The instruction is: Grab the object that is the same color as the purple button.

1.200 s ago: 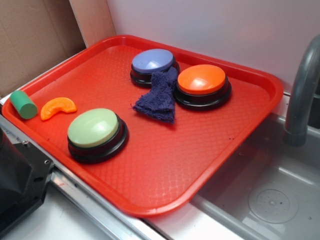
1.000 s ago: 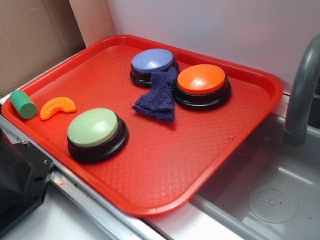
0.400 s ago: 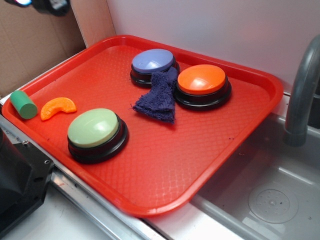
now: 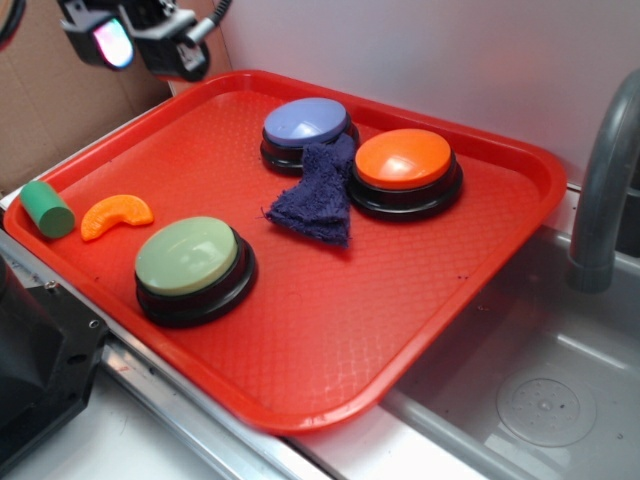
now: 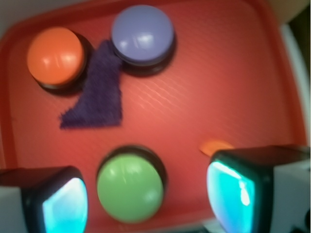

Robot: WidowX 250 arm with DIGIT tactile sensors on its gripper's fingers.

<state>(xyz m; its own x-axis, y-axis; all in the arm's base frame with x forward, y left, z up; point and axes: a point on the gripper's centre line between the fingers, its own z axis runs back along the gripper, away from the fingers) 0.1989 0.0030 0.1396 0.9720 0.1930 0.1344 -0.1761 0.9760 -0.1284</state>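
— Red plastic tray [image 4: 420, 300] sits beside a grey sink basin [image 4: 545, 400]. Contents?

— Three dome buttons: purple button [image 4: 306, 124] at the rear, orange button [image 4: 404, 160] to its right, green button [image 4: 187, 256] near the front. An orange slice-shaped piece [image 4: 116, 215] and a green cylinder [image 4: 46, 208] lie at the tray's left rim.

— The dark purple terry cloth [image 4: 316, 195]?

— Flat on the tray, wedged between the purple and orange buttons, touching both.

— Gripper [image 5: 146, 194]?

— High over the tray's left rear corner, well apart from the cloth. Fingers [image 5: 233, 187] spread wide, nothing between them. Wrist view is blurred.
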